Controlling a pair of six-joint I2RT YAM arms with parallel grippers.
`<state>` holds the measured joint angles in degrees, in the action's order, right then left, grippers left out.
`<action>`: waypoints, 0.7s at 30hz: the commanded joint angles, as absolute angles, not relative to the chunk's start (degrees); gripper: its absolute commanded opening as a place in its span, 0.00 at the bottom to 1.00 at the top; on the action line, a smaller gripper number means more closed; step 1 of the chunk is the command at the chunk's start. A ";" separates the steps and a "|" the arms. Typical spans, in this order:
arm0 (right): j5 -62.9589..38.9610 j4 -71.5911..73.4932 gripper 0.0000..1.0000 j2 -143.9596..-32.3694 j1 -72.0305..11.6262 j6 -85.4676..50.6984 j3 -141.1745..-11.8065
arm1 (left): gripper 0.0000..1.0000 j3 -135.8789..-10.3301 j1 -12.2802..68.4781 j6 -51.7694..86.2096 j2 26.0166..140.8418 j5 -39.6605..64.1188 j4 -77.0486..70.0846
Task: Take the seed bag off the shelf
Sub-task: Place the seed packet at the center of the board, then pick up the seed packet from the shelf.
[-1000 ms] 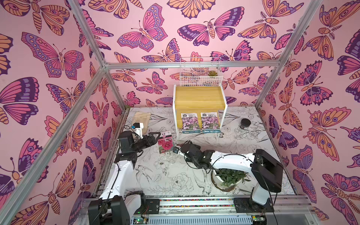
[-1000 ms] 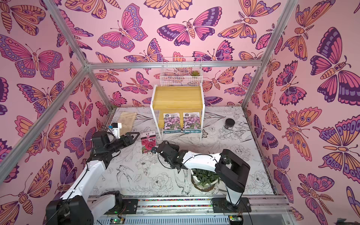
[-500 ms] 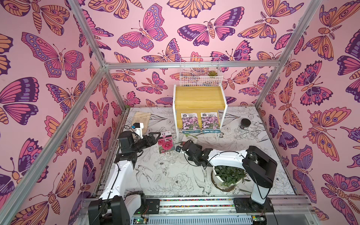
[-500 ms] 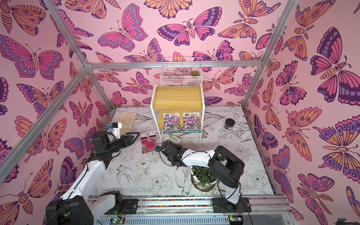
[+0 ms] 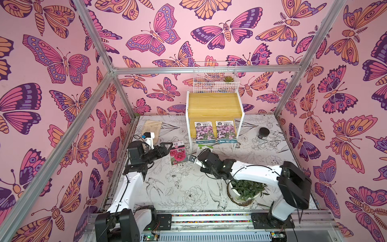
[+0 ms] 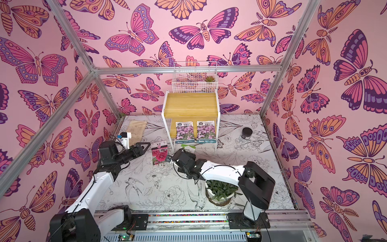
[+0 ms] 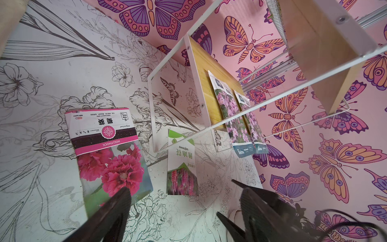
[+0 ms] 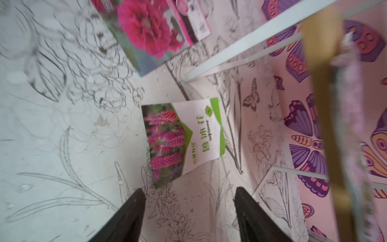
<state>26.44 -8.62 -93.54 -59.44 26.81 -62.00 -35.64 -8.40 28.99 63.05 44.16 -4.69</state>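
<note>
The shelf [image 5: 213, 104] [image 6: 190, 102] stands at the back of the table, and two purple-flower seed bags [image 5: 203, 132] [image 5: 226, 132] lean on its lower step. A green and white seed bag [image 5: 202, 148] [image 8: 184, 138] [image 7: 181, 161] lies flat on the table by the shelf's front left leg. My right gripper [image 8: 189, 189] [image 5: 204, 154] is open just short of this bag and holds nothing. A pink hollyhock bag [image 5: 178, 154] [image 7: 109, 150] lies flat to the left. My left gripper [image 7: 185, 197] [image 5: 166, 147] hovers open at its edge.
A white wire basket [image 5: 215, 83] holding a small succulent sits behind the shelf. A black jar [image 5: 263, 133] stands at the right. A potted plant [image 5: 247, 189] sits under my right arm. A brown paper bag [image 5: 151, 126] lies at the back left.
My right gripper has gone from shut to open. The green and white bag now lies free on the table in front of it. The left arm has not moved.
</note>
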 commanded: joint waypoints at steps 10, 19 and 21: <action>20.30 -5.53 0.75 -87.16 -54.49 35.31 -66.91 | 0.85 -35.18 -8.79 28.92 63.37 46.39 -6.42; 19.49 -3.61 0.75 -94.58 -54.49 36.99 -69.87 | 0.85 -35.30 -8.76 28.92 63.61 46.78 -6.46; 20.15 -2.95 0.75 -96.43 -54.51 38.06 -70.78 | 0.85 -35.33 -8.85 28.98 63.63 46.92 -6.41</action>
